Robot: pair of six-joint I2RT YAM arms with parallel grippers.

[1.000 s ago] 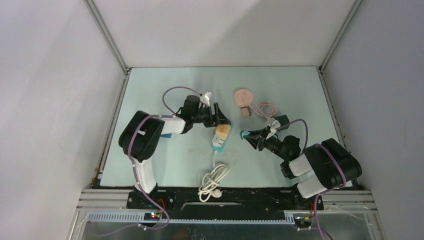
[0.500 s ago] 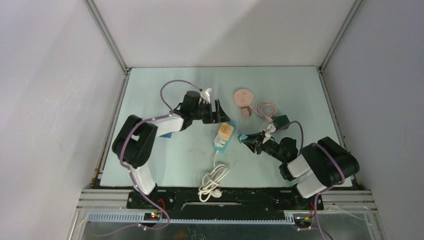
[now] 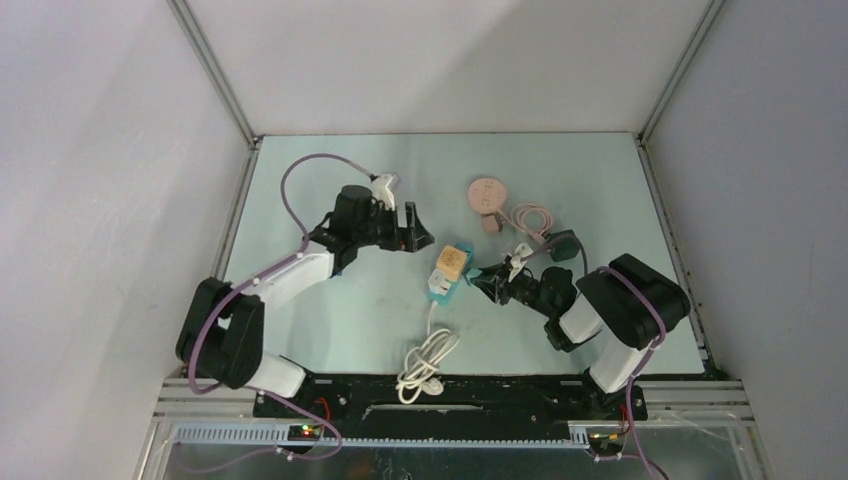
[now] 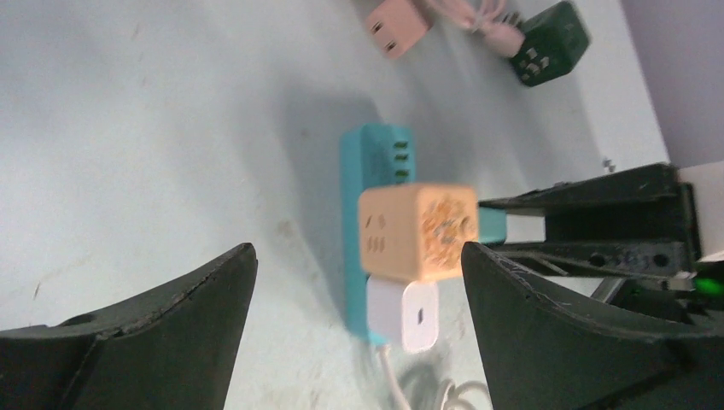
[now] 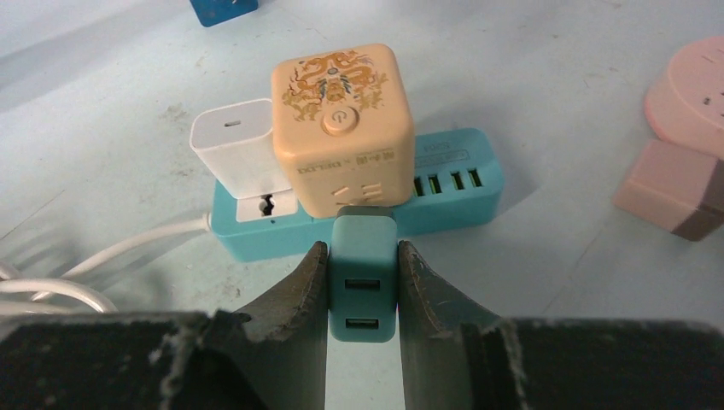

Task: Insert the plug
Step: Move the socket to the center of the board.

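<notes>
A teal power strip (image 3: 440, 281) lies mid-table with a peach cube adapter (image 3: 451, 261) and a white charger (image 5: 239, 158) plugged into it. My right gripper (image 3: 484, 278) is shut on a teal USB plug (image 5: 363, 278). The plug's front end meets the side face of the peach cube (image 5: 341, 128), just above the strip (image 5: 444, 201). My left gripper (image 3: 418, 232) is open and empty, above and behind the strip. In its wrist view the strip (image 4: 369, 162), cube (image 4: 417, 231) and white charger (image 4: 405, 314) show between its spread fingers.
A pink round socket (image 3: 487, 193) with a pink plug and coiled cord (image 3: 530, 217) lies at the back. A dark green adapter (image 3: 561, 244) sits beside my right arm. The strip's white cable (image 3: 426, 362) coils near the front edge. A blue block (image 5: 222, 8) lies beyond the strip.
My left gripper has let go of the strip area and pulled back up and left, open. My right gripper has carried the teal plug left, up to the peach cube.
</notes>
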